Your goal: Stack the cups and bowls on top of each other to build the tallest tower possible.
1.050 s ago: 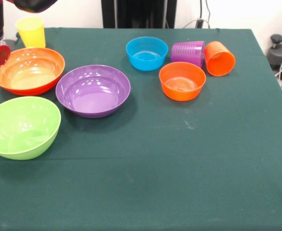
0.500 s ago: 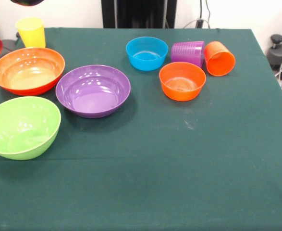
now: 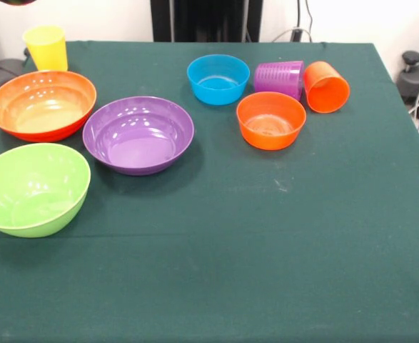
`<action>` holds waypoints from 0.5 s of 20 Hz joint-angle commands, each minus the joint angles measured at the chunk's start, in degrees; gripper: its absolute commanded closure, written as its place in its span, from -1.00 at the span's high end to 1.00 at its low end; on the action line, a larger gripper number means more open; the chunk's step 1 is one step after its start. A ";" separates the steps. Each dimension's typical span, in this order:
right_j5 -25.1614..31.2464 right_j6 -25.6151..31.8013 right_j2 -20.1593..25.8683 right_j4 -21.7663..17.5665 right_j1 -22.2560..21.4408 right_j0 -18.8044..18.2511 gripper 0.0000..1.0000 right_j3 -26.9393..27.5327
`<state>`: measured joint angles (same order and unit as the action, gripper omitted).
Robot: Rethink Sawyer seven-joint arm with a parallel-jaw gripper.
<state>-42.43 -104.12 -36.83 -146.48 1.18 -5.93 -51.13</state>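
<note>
Bowls and cups lie unstacked on the green table [image 3: 266,236]; we cannot see the gripper.

We record a yellow cup [image 3: 45,47] upright at the far left corner; large orange bowl [image 3: 42,104], green bowl [image 3: 32,188] along the left edge; purple bowl [image 3: 138,134] beside them; blue bowl [image 3: 218,78], small orange bowl [image 3: 270,120] near the far edge; purple cup [image 3: 280,78] and orange cup [image 3: 327,86] lying on their sides, touching.

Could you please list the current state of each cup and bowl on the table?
yellow cup: upright
purple cup: on its side
orange cup: on its side
blue bowl: upright
small orange bowl: upright
large orange bowl: upright
purple bowl: upright
green bowl: upright
</note>
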 commanded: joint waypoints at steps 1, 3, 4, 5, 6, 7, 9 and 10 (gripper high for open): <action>-3.31 -2.13 6.45 3.62 1.17 -2.94 -1.00 2.96; -4.29 -1.00 6.93 3.11 1.13 -4.51 -1.00 3.90; -4.09 -0.52 7.02 2.86 1.48 -5.10 -1.00 4.17; -3.96 -0.15 7.07 2.58 1.84 -5.77 -1.00 4.61; -4.01 0.19 7.30 2.40 2.18 -6.23 -1.00 5.01; -4.30 0.58 7.56 2.20 2.37 -6.89 -1.00 5.52; -4.00 0.88 7.75 1.96 3.05 -7.56 -1.00 6.30; -4.10 0.88 7.83 1.75 3.46 -7.81 -1.00 7.01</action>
<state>-42.43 -104.12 -36.83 -146.48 1.65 -11.68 -48.80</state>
